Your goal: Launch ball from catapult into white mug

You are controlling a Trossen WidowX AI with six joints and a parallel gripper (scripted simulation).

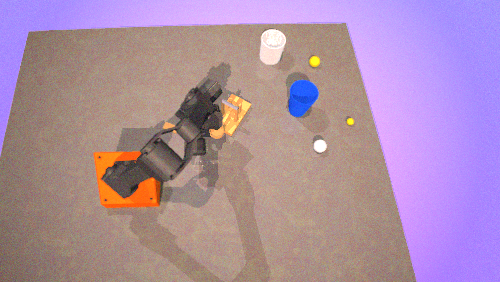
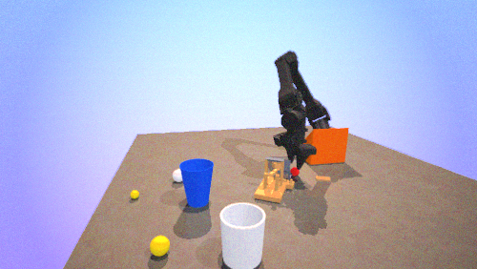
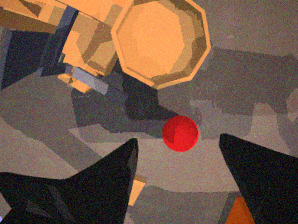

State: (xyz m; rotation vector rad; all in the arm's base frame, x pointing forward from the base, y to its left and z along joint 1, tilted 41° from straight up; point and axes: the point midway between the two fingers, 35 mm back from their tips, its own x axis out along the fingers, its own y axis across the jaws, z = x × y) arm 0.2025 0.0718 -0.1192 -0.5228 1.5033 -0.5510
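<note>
The red ball (image 2: 295, 172) (image 3: 180, 133) lies on the table, close beside the catapult's cup end; the arm hides it in the top view. My gripper (image 2: 296, 163) (image 3: 178, 141) is open, low over the ball. In the wrist view the ball shows between the two fingertips, with a gap on each side. The wooden catapult (image 1: 241, 106) (image 2: 269, 195) stands on the table, its empty eight-sided cup (image 1: 216, 133) (image 3: 157, 40) towards the ball. The white mug (image 1: 270, 52) (image 2: 242, 244) stands upright beyond the catapult, at the top in the top view.
A blue cup (image 1: 301, 100) (image 2: 197, 186) stands right of the catapult in the top view. A white ball (image 1: 320, 146) (image 2: 177, 175) and two yellow balls (image 1: 314, 61) (image 1: 350, 121) lie around it. A small orange-tan block (image 1: 170, 126) (image 2: 322, 178) (image 3: 137, 192) lies near the orange arm base (image 1: 131, 201) (image 2: 329, 147).
</note>
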